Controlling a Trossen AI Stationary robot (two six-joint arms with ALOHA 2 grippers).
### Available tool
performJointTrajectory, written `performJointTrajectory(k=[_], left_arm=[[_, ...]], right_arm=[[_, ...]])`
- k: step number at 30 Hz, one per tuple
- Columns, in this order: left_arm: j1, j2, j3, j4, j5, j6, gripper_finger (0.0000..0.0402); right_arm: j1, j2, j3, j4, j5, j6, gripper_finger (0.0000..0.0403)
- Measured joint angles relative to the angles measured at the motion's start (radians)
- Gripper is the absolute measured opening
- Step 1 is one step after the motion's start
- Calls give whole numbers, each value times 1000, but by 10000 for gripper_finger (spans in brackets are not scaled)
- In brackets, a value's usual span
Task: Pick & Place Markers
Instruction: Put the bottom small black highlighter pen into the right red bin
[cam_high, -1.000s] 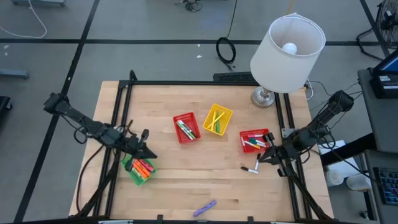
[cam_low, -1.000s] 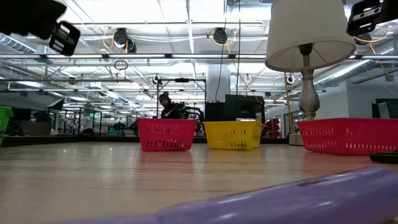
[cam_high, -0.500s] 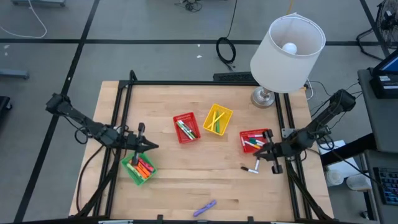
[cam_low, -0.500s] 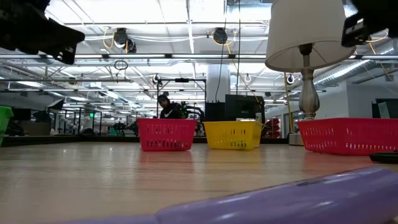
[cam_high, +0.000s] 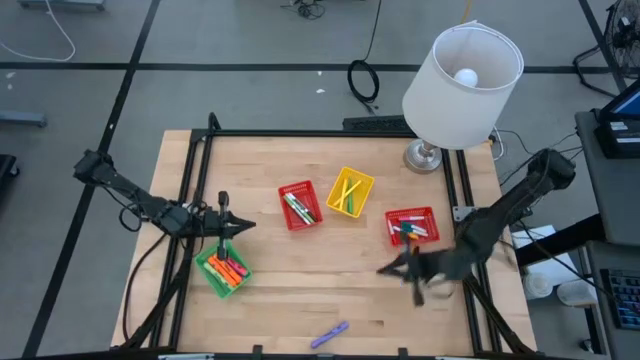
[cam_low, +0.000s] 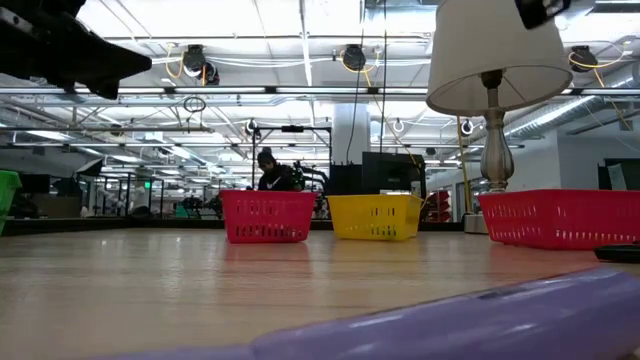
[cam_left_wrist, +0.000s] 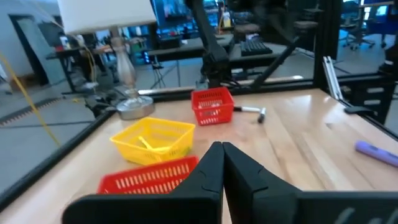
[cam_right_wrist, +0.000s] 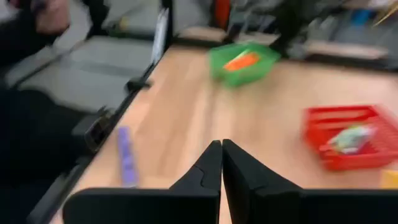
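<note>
Markers (cam_high: 227, 268) mostly sorted already: a bunch lie in the green basket (cam_high: 207, 266) right under the left gripper (cam_high: 243, 226), whose fingers are pressed together w/ nothing between them, so that arm looks parked above its drop spot. More sit in the two red baskets (cam_high: 297, 205) and the yellow basket (cam_high: 350, 192). Right gripper (cam_high: 384, 268) hangs high over bare surface (cam_high: 300, 280), fingers pressed together too, empty as far as I can tell. Purple marker (cam_high: 329, 334) lies loose near the front edge, off to one side of those fingers and apart from them; likely the next pick, so they'd need to spread first.
</note>
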Motion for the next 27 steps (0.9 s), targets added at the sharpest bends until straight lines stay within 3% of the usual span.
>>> performJointTrajectory(k=[7, 15, 22, 27], left_arm=[[0, 0, 0, 61, -22, 67, 36], [0, 0, 0, 150, -22, -80, 39], [0, 0, 0, 91, 25, -129, 32], [0, 0, 0, 53, 40, -131, 42]], right_arm=[[-26, 430, 444, -328, -229, 159, 0], [-41, 747, 849, -529, -438, 160, 16], [-42, 862, 937, -591, -479, 90, 112], [-63, 859, 913, -587, -375, 25, 179]])
